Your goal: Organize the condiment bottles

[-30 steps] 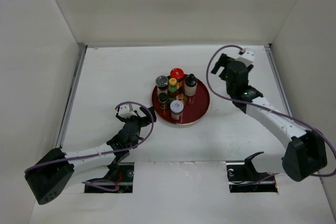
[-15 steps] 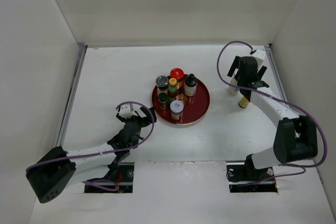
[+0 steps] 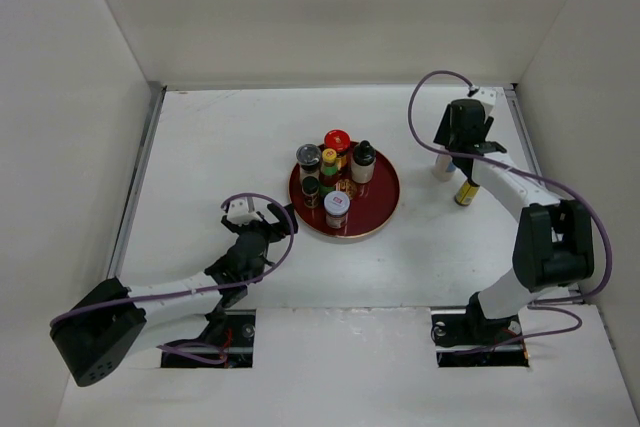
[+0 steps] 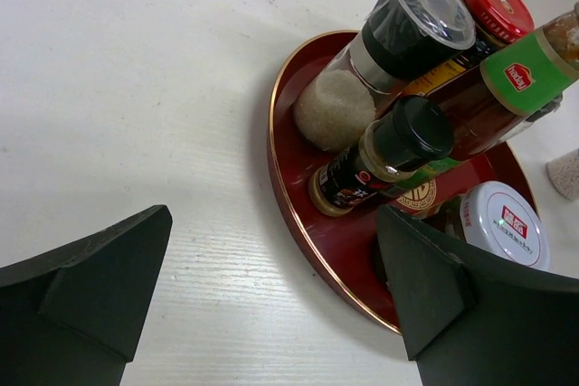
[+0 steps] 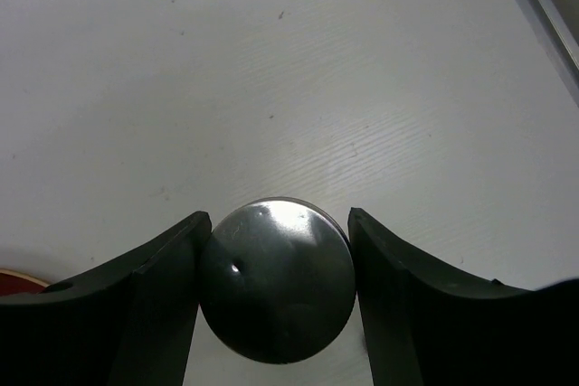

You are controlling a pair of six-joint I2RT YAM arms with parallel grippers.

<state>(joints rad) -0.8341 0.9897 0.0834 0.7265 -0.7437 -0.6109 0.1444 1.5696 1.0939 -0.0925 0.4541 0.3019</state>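
Here, the right tool (image 5: 274,250) stands over the right side of the worktop (image 3: 220,147). Its fingers (image 5: 154,305) press against either side of the shiny lid of a silver-capped jar (image 5: 276,291). No gap shows on either side, so the tool is clenched on that jar by its cap. From above, the jar's pale body appears just beside a dark bottle with a yellow end (image 3: 465,192). Both stand on the bare worktop, well apart from the red tray (image 3: 385,202).

On the tray six bottles stand close together:
- a clear-lidded shaker of white grains (image 4: 380,51) at the left
- a red-capped jar (image 4: 493,4) behind it
- a green-labelled sauce bottle (image 4: 516,70) in the middle
- a small black-capped bottle (image 4: 389,155) in front of the shaker
- a white-capped jar (image 4: 496,223) at the near rim
- a black-topped bottle (image 3: 363,162) on the right

The left tool (image 4: 271,223) sits low at the tray's near-left rim, released. Its fingers are spread wide with nothing between them.
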